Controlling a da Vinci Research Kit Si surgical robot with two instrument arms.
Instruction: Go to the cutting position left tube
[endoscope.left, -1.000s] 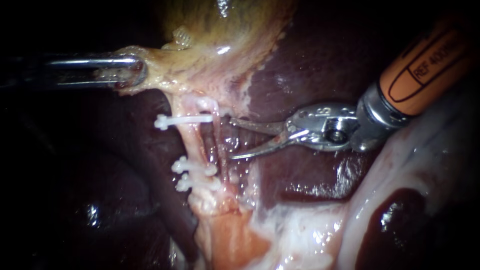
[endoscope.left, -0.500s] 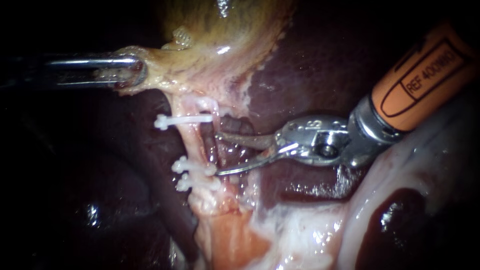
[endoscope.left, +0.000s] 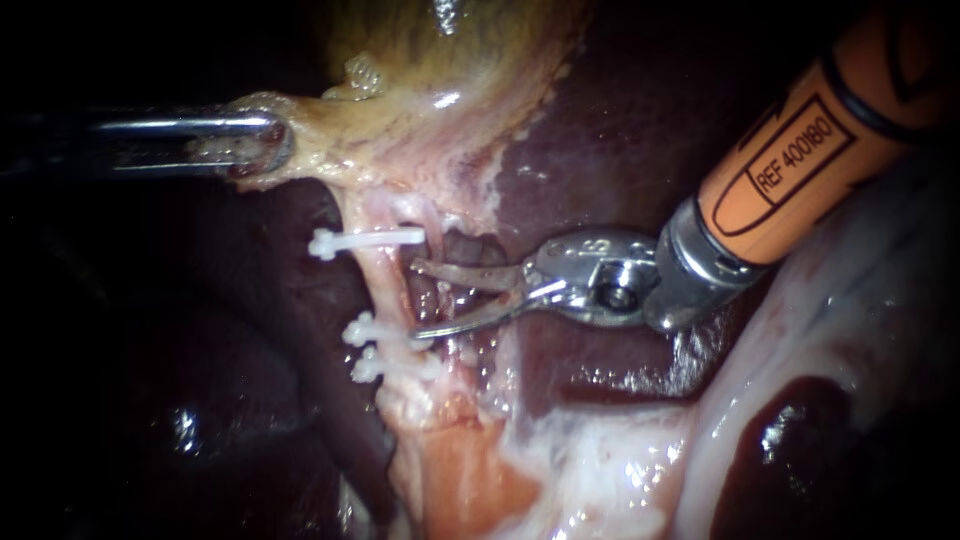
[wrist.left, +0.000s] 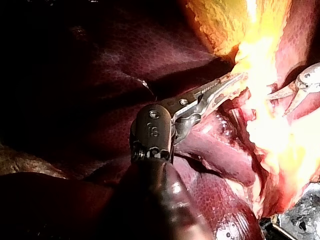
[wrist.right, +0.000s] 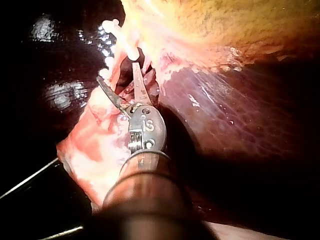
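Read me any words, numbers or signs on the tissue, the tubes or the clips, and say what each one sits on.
On the clips: none, plain white.
On the left tube, gallbladder and liver: none.
On the right instrument: a printed label on its orange shaft and a stamp on its metal hinge, not read off here.
On the left instrument: a hinge stamp, likewise not read off.

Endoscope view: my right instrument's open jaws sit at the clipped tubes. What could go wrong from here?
The right instrument's lower jaw tip lies beside the middle clip; advancing could nudge or catch it.
The open jaws seem to straddle the darker strand, short of the pale left tube; closing here might cut the wrong one.
The left instrument holds the gallbladder taut; a slip would shift the tubes.
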